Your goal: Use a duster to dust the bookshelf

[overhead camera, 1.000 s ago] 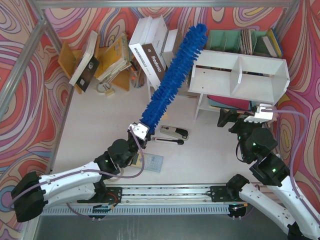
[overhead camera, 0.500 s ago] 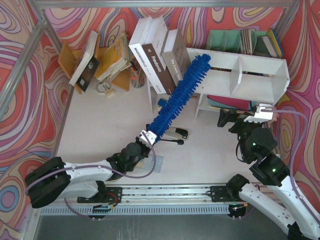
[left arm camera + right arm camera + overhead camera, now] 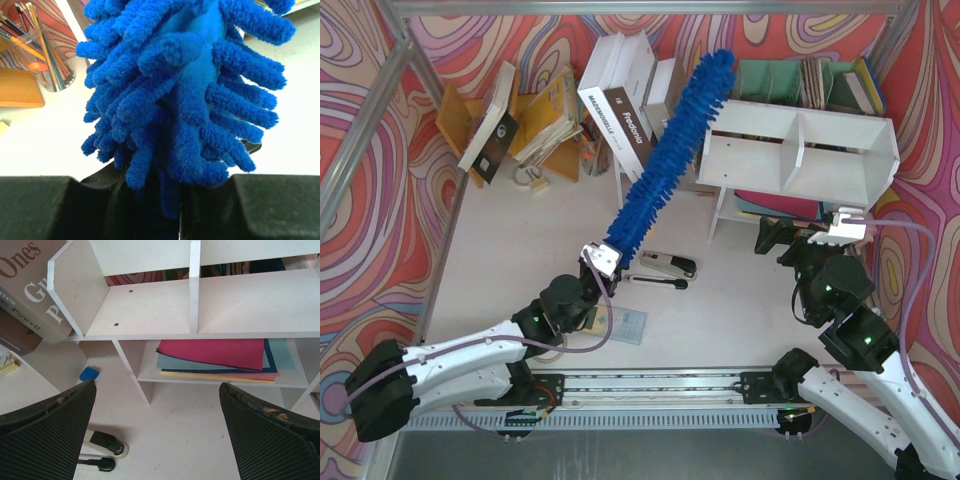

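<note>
The duster (image 3: pixel 665 155) is a long fluffy blue brush slanting up from my left gripper (image 3: pixel 600 262) towards the back right. Its tip hangs by the top left corner of the white bookshelf (image 3: pixel 760 118); contact there cannot be made out. In the left wrist view the duster (image 3: pixel 185 75) fills the picture, and the left gripper (image 3: pixel 165 210) is shut on its base. My right gripper (image 3: pixel 785 240) hovers open in front of the shelf's lower level. In the right wrist view the right gripper (image 3: pixel 156 390) has nothing in it and faces the bookshelf (image 3: pixel 150 307).
Coloured paper sheets (image 3: pixel 215 352) lie on the lower level. A stapler (image 3: pixel 665 265) lies on the table between the arms, and a small blue eraser (image 3: pixel 90 373) sits by the shelf's left foot. Leaning books (image 3: pixel 620 110), an orange rack (image 3: pixel 535 120) and a teal organizer (image 3: pixel 790 80) line the back. A pen cup (image 3: pixel 50 65) stands left.
Half a second ago the left arm had stretched forward, lowering the duster head onto the shelf's left end. It has since drawn back and lifted the head to where it was. The right arm has not moved.
</note>
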{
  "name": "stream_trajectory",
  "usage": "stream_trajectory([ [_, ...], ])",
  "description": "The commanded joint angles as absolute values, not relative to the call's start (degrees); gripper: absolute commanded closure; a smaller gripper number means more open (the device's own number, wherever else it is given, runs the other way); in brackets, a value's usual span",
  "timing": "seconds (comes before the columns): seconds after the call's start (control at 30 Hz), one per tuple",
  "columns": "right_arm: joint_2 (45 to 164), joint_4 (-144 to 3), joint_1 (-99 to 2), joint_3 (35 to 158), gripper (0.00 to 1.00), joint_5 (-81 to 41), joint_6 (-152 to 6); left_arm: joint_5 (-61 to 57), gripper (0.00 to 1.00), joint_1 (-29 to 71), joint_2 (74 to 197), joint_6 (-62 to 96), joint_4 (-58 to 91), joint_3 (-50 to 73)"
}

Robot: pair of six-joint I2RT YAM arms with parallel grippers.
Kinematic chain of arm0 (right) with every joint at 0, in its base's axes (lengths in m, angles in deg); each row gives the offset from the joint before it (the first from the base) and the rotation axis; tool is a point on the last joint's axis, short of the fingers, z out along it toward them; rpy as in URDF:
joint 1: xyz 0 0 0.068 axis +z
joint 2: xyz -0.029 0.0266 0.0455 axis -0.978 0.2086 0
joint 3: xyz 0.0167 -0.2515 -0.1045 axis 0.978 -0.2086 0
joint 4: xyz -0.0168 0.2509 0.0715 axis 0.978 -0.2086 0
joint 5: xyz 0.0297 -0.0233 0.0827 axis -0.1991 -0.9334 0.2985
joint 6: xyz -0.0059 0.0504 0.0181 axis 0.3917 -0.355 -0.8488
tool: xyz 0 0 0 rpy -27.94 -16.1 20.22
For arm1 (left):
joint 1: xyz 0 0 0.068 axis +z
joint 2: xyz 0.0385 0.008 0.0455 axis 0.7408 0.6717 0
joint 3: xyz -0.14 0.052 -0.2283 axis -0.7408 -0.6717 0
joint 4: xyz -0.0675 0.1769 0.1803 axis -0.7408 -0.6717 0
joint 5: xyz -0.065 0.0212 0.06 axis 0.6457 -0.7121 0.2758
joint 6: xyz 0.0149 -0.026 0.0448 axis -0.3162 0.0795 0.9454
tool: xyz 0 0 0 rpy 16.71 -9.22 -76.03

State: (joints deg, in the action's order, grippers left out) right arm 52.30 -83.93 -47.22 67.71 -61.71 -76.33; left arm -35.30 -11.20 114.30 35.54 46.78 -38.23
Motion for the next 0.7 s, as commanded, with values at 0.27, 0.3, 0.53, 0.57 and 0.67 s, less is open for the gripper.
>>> stream_trajectory([
  [0.27,51.96,-82.73,-47.20,67.47,0.01,-62.42,-76.29,-35.92,1.00,-8.32,120.41,30.19,48.26,-37.32],
  [0.3,51.92,-82.76,-47.20,67.50,0.01,-62.41,-76.30,-35.58,1.00,-8.21,121.36,29.88,48.57,-37.33],
  [0.53,51.48,-82.85,-47.20,67.45,0.01,-62.62,-76.22,-34.72,1.00,-8.13,125.37,28.91,51.15,-37.64],
  [0.57,51.35,-82.85,-47.16,67.46,0.01,-62.60,-76.20,-34.49,1.00,-8.13,125.50,28.95,51.16,-37.57],
  [0.67,51.41,-82.76,-47.15,67.49,0.01,-62.60,-76.12,-33.77,1.00,-8.15,124.50,29.03,49.87,-36.87],
])
